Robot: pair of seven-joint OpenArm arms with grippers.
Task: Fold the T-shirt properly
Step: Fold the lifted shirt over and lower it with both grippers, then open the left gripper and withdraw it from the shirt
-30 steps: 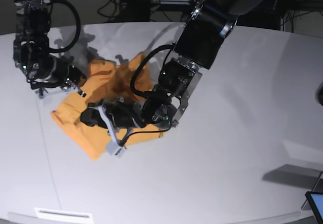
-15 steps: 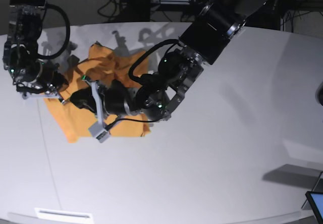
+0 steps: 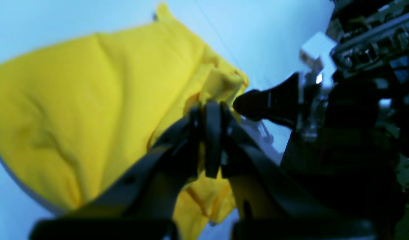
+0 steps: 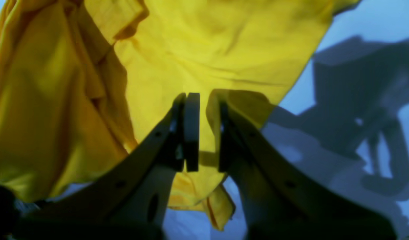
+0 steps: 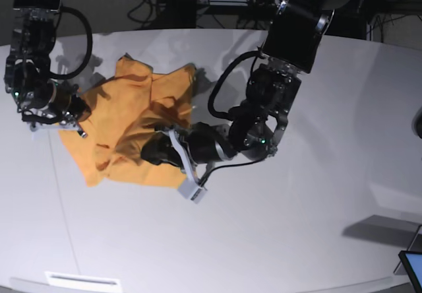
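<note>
Pinching T-shirt (image 5: 125,118): left pincer (image 3: 209,111); table (image 5: 316,227) beneath.

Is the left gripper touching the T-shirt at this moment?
Touching. In the left wrist view the left gripper is shut, and a fold of the T-shirt is pinched between its fingertips.

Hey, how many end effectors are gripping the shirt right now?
1. The left end effector pinches a fold at the T-shirt edge nearest the table's middle; the right end effector holds nothing.
</note>
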